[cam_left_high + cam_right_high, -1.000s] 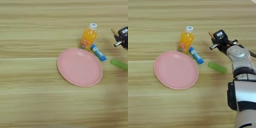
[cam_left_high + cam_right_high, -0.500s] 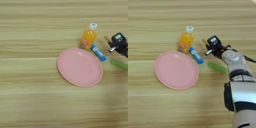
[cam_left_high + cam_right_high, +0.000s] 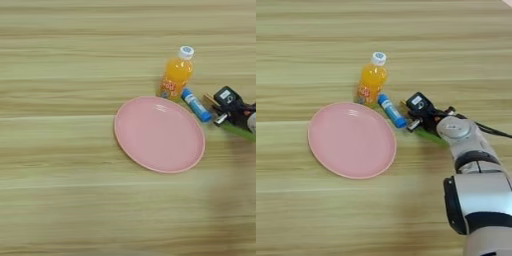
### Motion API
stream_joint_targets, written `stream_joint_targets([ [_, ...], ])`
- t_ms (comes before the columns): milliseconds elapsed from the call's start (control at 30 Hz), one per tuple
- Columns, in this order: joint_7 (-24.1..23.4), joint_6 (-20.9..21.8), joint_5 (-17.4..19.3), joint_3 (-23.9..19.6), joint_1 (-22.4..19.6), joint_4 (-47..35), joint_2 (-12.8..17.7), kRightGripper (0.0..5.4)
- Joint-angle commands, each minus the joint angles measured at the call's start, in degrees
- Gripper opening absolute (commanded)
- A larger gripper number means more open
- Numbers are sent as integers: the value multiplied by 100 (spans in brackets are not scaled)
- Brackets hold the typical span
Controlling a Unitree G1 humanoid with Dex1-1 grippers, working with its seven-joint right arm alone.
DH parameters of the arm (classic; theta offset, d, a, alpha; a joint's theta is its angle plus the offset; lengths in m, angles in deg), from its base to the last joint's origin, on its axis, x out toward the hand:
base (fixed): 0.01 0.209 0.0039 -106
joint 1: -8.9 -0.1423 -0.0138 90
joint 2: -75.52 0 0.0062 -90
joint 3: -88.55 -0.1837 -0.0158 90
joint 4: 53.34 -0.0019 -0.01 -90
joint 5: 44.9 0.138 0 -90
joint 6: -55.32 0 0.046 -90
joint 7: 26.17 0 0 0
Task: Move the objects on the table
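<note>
Our right hand point(image 3: 415, 116) sits low over the bench point(image 3: 316, 220), right of the middle, its black tip just beside the right end of a blue stick point(image 3: 392, 111). We cannot tell how far, if at all, the fingers are parted, nor whether they have hold of anything. A green thing point(image 3: 428, 135) lies under the wrist, mostly hidden by it.

The pink plate point(image 3: 351, 140) lies flat near the middle of the bench. The orange-drink bottle point(image 3: 371, 80) stands upright just beyond the plate's far right rim, white cap on. The blue stick lies slantwise between bottle and hand, its near end close to the plate's rim. We see no screwdriver with any certainty; a thin amber bit shows at the hand, too small to name.

Risks, as we judge them: the things are crowded, so a sweep leftward could roll the stick against the bottle and topple it, or drive it onto the plate. The forearm may also drag the green thing along.

Open room is wide on the left, toward the far edge, and along the near edge.
</note>
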Motion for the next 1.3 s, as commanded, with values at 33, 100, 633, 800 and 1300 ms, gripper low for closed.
stream_joint_targets([
  [33, -44, 13, -1, 27, -306, -182, 164, 88],
  [100, -41, 7, -4, 37, -299, -178, 159, 88],
  [633, -90, -13, -14, 85, -325, -181, 185, 199],
  [800, -153, 34, 11, 55, -389, -204, 213, 240],
  [1300, -340, 524, 325, -393, -716, -470, 383, 380],
])
